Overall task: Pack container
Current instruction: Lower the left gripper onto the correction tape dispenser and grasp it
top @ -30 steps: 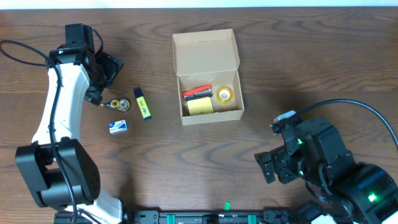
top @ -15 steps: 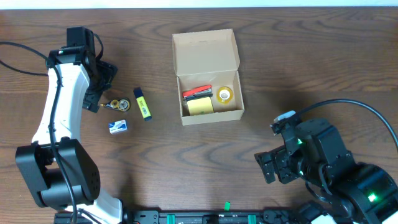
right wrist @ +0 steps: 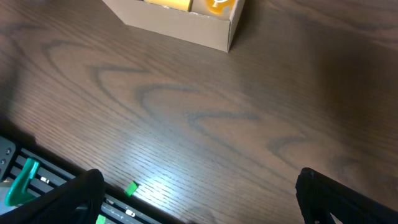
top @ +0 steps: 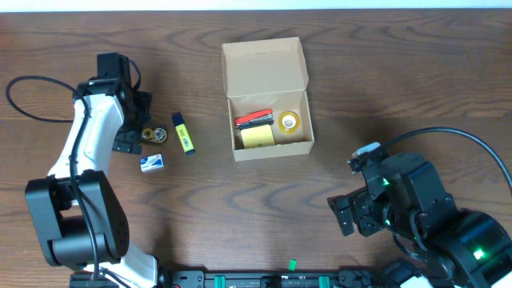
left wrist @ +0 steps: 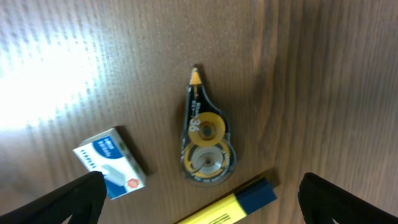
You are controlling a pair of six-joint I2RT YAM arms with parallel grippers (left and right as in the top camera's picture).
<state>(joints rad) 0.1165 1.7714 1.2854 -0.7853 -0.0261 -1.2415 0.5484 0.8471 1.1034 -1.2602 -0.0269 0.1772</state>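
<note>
The left gripper (left wrist: 200, 186) hovers with its jaws spread wide and nothing between them, directly above a correction-tape dispenser (left wrist: 205, 146) on the dark wood table (top: 384, 72). In the wrist view the dispenser lies between the two fingers. Its long axis runs crosswise to the line joining them, so a closing grip would likely take it across its narrow sides. A small blue-and-white staple box (left wrist: 111, 163) lies just beside it on one side. A yellow highlighter (left wrist: 230, 202) lies near its round end, close enough that descending fingers might nudge it.

The container (top: 268, 100), a tan cardboard box with its flap lid thrown back, sits near the middle of the table. It lies to the right of the left gripper and well apart from the loose items. Inside it are a yellow pad of sticky notes (top: 256, 137), a roll of clear tape (top: 290, 122) and a red item (top: 254, 119) too small to name. Some floor shows free along the box's far wall.

The right gripper (right wrist: 199, 174) is also wide open and empty. It hangs over bare table near the front edge, with the container's corner just ahead. The left arm is by far the nearer to the three pieces not yet packed. The table between them and the box is flat and unobstructed.
</note>
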